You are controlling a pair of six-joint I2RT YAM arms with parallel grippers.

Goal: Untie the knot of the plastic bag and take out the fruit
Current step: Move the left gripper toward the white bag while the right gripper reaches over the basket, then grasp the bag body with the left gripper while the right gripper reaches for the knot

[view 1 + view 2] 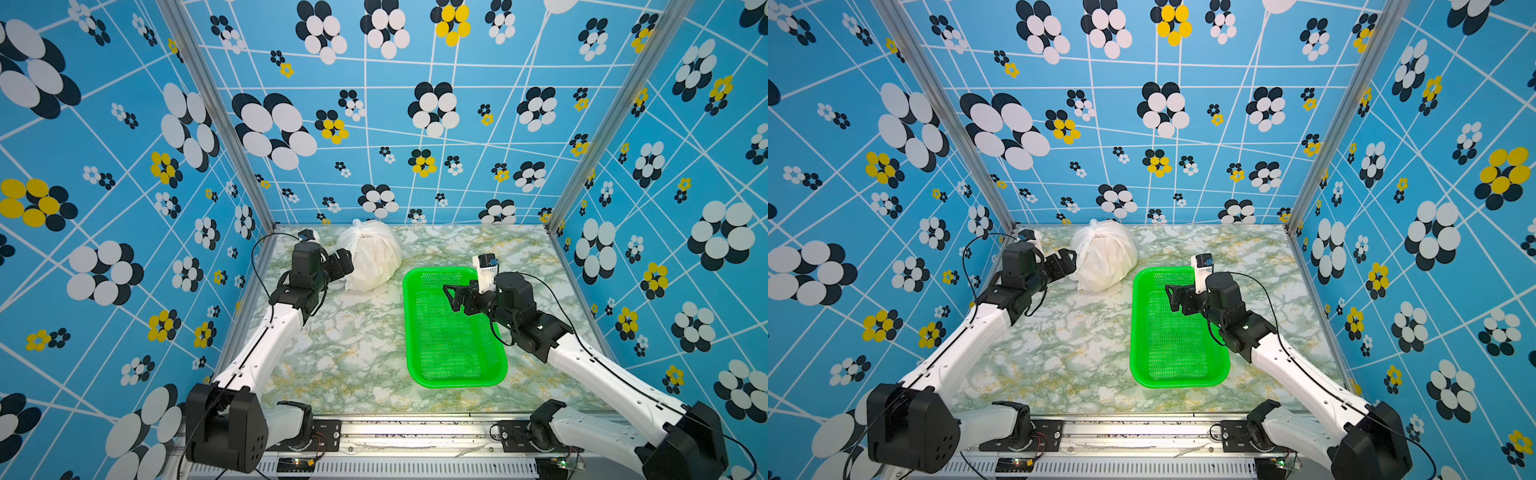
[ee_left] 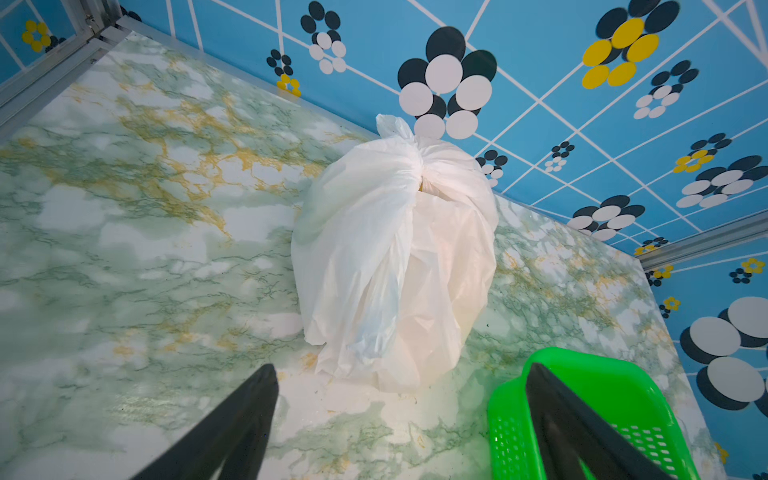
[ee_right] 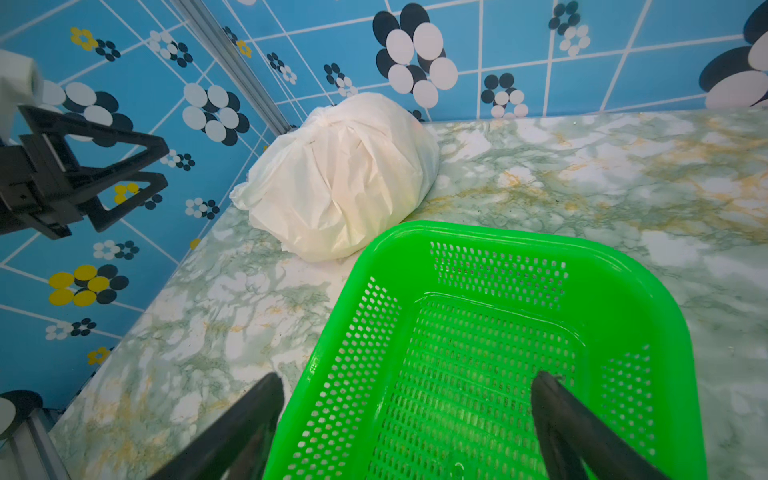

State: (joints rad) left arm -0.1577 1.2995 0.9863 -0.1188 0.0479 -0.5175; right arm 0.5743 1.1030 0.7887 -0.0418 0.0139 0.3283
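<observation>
The white plastic bag (image 1: 370,255) (image 1: 1104,255) lies bulging at the back left of the marble table, tied shut. Its knot (image 2: 419,166) sits at the bag's far end toward the back wall, with a short tail sticking up. The fruit is hidden inside the bag. My left gripper (image 1: 347,262) (image 2: 401,370) is open just left of the bag's near end, pointing at it, with nothing between its fingers. My right gripper (image 1: 451,298) (image 3: 407,376) hangs open and empty over the far end of the green basket, pointing left toward the bag (image 3: 340,178).
A green mesh basket (image 1: 440,271) (image 3: 415,232) stands empty right of centre, its far left corner close to the bag. Patterned blue walls close in the table on three sides; the bag lies near the back wall. In the right wrist view the left gripper (image 3: 165,163) shows in front of the left wall.
</observation>
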